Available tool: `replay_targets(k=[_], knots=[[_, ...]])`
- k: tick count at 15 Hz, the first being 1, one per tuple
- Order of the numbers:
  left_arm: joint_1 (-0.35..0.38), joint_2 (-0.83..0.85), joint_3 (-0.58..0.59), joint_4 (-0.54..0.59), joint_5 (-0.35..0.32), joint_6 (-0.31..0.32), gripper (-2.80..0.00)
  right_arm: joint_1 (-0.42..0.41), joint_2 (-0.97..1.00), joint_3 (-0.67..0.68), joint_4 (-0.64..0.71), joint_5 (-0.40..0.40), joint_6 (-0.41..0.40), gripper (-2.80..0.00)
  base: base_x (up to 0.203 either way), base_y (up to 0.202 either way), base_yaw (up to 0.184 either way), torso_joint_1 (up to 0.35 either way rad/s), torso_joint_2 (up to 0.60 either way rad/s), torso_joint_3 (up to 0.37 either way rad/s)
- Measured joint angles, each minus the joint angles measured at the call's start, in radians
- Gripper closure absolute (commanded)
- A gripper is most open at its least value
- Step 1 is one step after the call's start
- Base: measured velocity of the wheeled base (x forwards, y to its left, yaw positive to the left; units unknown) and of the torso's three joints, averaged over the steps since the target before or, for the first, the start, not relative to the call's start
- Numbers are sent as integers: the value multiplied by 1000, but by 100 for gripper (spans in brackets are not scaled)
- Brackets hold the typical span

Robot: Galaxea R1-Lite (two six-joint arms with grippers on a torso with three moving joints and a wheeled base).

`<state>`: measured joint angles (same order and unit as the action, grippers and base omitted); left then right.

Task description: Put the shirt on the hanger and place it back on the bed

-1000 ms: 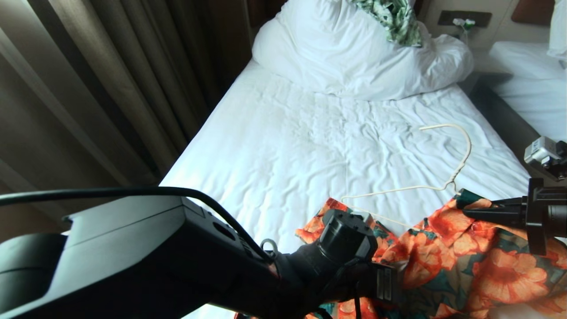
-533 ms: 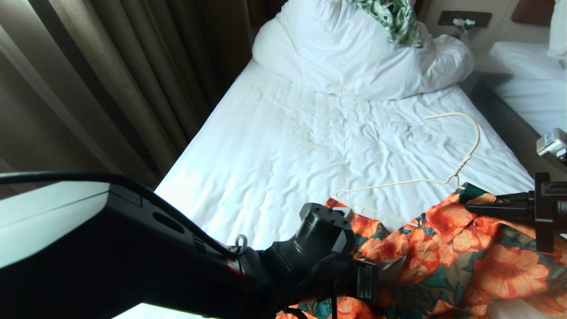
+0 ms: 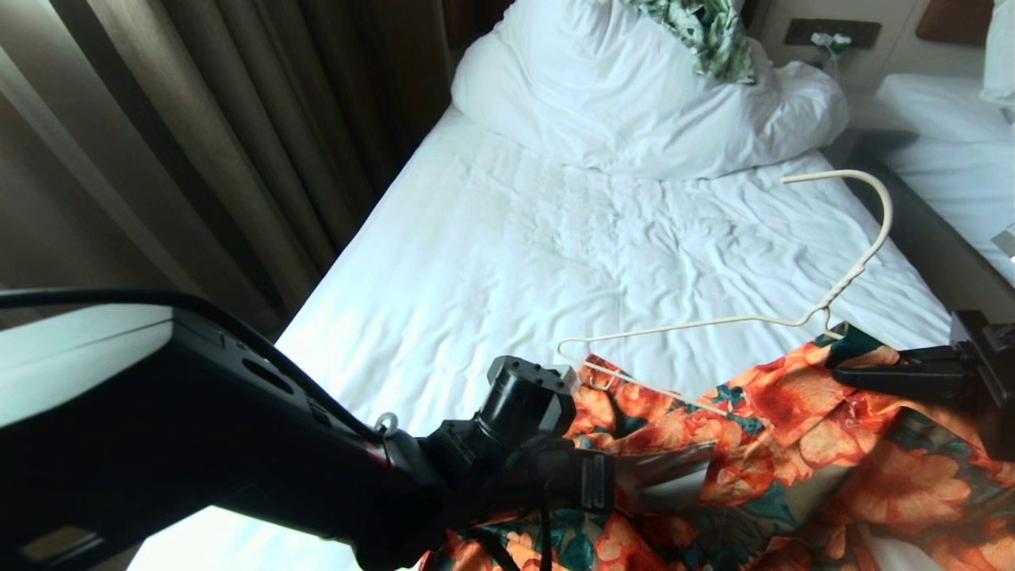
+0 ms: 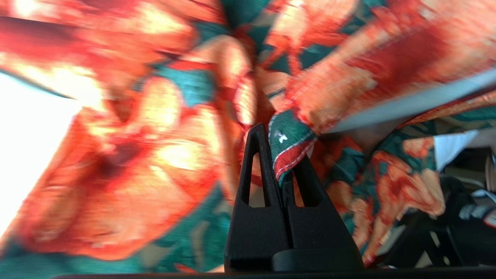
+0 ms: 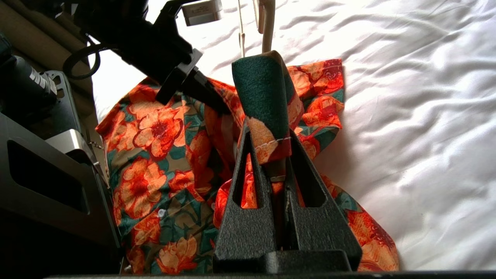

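The orange-flowered shirt point(image 3: 793, 428) lies mostly bunched on the near end of the bed point(image 3: 515, 262). My left gripper point(image 3: 698, 476) is shut on a stitched hem of the shirt point(image 4: 286, 143). At the right edge, my right gripper point(image 3: 842, 373) is shut on a dark green fold of it point(image 5: 263, 89). The cream wire hanger point(image 3: 690, 325) tilts up out of the cloth, hook high at the right. Its left shoulder pokes out bare and its lower bar runs under the fabric.
A bulky white pillow point(image 3: 603, 95) with the green-and-white leaf-print cloth point(image 3: 706, 32) lies at the bed's head. Brown curtains point(image 3: 198, 159) hang along the left. A dark gap point(image 3: 904, 206) separates this bed from a second white bed point(image 3: 944, 159) at the right.
The hanger and the fold of shirt in my right gripper have risen; the hook has swung up and to the right. My left arm has drawn back toward the left and the right arm has slid further right, spreading the cloth.
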<state>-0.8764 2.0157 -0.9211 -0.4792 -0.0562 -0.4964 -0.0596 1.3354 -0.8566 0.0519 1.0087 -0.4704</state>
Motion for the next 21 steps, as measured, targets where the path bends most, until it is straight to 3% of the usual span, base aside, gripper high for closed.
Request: replay_targets(k=[8, 21], knots=[[234, -19, 55, 2, 1, 105, 0, -3, 8, 4, -3, 3, -2, 0, 0, 0, 0, 0, 0, 0], [232, -28, 73, -3, -8, 111, 0, 0, 12, 15, 9, -14, -11, 0, 0, 0, 0, 0, 0, 0]])
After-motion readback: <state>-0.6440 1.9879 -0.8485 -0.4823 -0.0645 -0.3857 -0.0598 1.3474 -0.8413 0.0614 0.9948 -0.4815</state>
